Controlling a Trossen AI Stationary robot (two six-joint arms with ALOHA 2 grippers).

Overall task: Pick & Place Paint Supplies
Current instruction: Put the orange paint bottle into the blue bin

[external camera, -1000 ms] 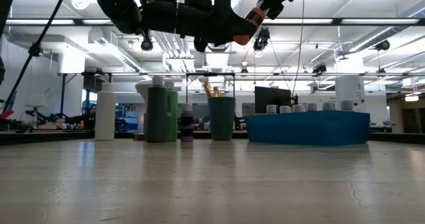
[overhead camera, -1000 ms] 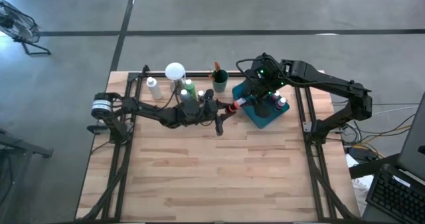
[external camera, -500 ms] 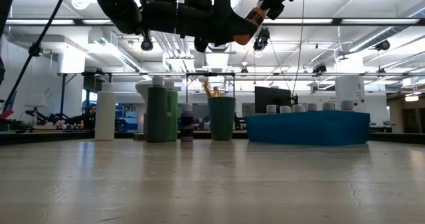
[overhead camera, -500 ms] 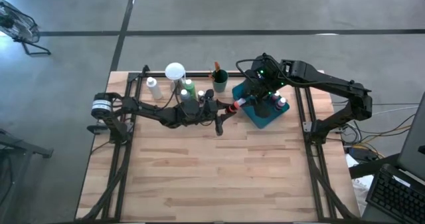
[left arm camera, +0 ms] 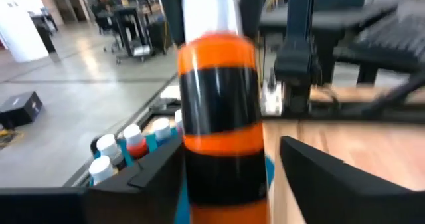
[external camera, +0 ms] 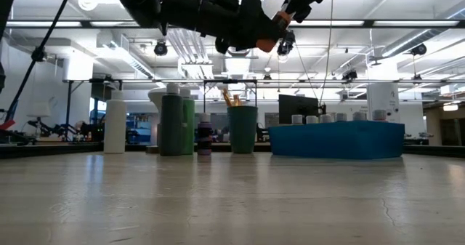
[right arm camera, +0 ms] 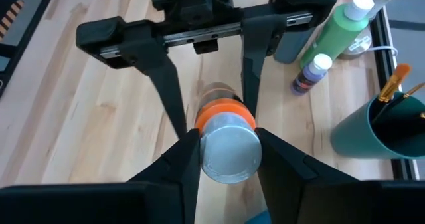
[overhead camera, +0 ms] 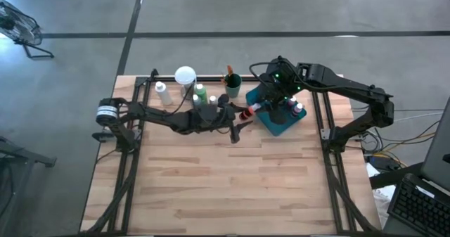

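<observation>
Left pincer [right arm camera: 202, 78] now spread off orange bottle [right arm camera: 222, 141] | right pincer [right arm camera: 222, 161] clamped on it

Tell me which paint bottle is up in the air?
The orange one with the black band. The right fingers hold it above the table, while the other bottles stand on the table or in the blue tray.

Orange paint bottle [left arm camera: 220, 117], black band, white cap; teal tray [external camera: 336, 140]; dark green brush cup [right arm camera: 373, 132], orange-tipped brushes; light green bottle [right arm camera: 340, 26], white cap; small purple bottle [right arm camera: 308, 76], white cap; pale wood-plank table [overhead camera: 232, 188].
</observation>
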